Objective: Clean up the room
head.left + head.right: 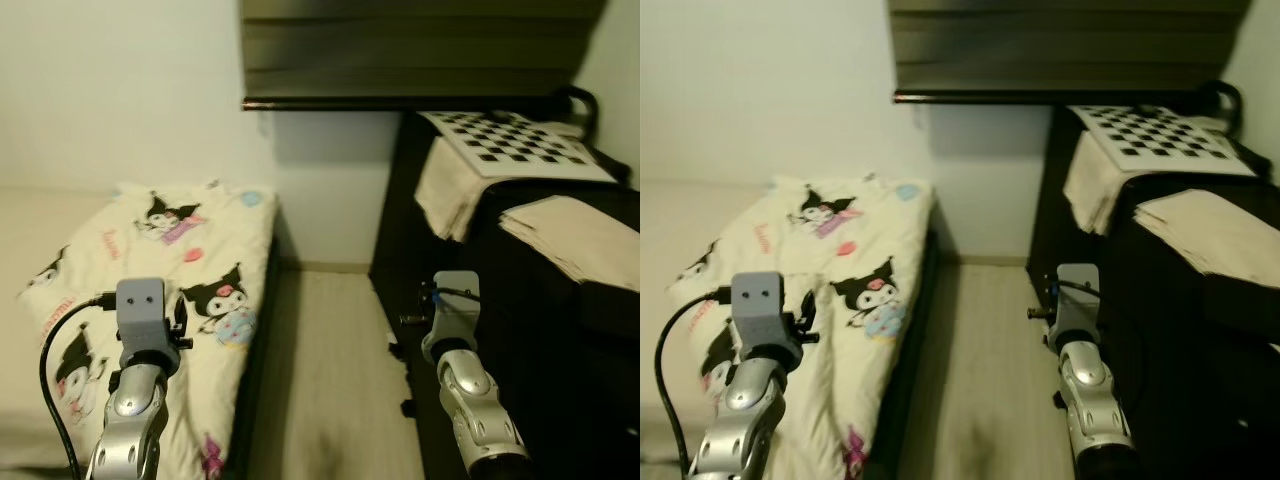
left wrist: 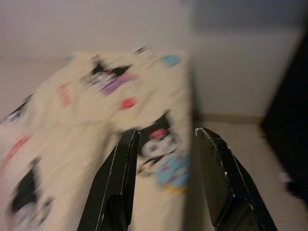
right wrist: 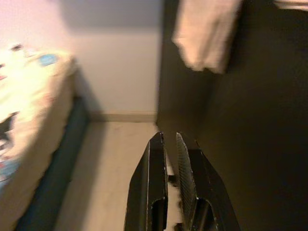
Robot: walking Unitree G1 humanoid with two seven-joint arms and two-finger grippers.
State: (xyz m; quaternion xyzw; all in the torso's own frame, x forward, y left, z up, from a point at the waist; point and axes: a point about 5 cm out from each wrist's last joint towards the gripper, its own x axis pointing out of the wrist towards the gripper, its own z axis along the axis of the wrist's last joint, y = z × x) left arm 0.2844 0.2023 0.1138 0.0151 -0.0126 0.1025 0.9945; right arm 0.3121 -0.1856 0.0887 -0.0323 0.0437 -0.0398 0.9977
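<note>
Two grippers, left spread, right closed, over blanket, floor

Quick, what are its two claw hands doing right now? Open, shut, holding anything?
Left gripper: open, holding nothing, raised over the cartoon-print blanket.
Right gripper: fingers almost together, holding nothing, beside the dark cabinet.

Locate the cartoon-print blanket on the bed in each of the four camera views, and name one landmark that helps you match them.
Left eye view: cartoon-print blanket lies lower left, behind the left arm.
Right eye view: lower left again.
Left wrist view: it spreads beyond the left gripper, whose fingers are open.
Right wrist view: just its edge, at the far left.
Shared landmark: the pale wall behind the bed's far end.
</note>
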